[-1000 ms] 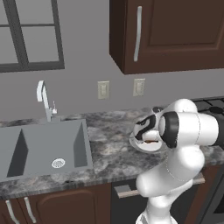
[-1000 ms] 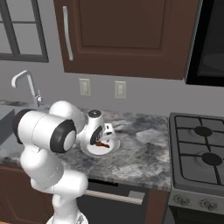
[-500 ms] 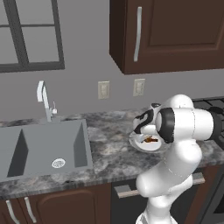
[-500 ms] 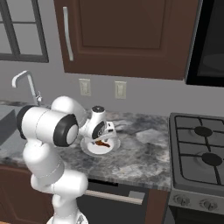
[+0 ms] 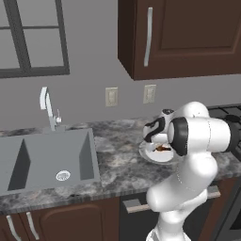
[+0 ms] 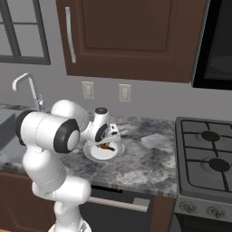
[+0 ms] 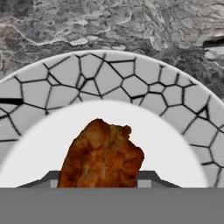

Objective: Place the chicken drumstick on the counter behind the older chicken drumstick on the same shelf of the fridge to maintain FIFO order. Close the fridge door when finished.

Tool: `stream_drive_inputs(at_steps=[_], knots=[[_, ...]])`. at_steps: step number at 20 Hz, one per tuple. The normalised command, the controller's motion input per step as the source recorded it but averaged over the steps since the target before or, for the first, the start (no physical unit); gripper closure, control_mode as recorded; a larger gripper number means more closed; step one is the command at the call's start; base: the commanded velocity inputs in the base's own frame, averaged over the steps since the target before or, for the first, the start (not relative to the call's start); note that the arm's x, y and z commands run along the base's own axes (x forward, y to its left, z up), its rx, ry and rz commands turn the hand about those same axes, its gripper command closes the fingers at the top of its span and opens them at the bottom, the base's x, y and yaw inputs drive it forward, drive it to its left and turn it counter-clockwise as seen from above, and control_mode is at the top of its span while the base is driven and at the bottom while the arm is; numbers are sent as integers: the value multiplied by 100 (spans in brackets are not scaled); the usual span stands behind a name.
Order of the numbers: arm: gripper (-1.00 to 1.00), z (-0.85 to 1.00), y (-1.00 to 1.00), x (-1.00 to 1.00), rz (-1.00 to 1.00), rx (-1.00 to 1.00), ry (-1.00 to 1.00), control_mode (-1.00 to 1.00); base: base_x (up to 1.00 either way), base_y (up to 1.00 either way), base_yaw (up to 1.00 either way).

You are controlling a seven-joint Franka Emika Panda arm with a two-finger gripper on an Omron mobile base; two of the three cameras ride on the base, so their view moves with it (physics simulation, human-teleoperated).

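Since a second ago the arm has barely moved and the hand point(image 6: 108, 141) is still over the plate point(image 6: 96, 153), no lower than in the earlier frames. The plate itself has not shifted on the table point(image 5: 117, 162).

The plate is round and white, with a crackle-patterned rim point(image 7: 127, 78), and sits on the grey-and-black marbled table between the sink point(image 5: 47, 157) and the stove point(image 6: 206, 156). On it lies the chicken drumstick point(image 7: 103, 155), dark reddish-brown, rising in the hand view between the two fingertips point(image 7: 148, 176) at the bottom edge. The jaws have drawn in to either side of the meat and appear to touch it, though whether they have truly clamped it I cannot tell. From the base views the drumstick shows as a slim dark streak just under the hand.
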Motion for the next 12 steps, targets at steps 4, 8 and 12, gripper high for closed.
stream_drive_inputs(at_steps=[4,8,12], knots=[[100,80,18,-9,4,0,-27,-100,0,0,0],[100,94,6,-35,3,0,-23,-100,0,0,0],[100,96,9,-53,0,0,-8,-100,0,0,0]])
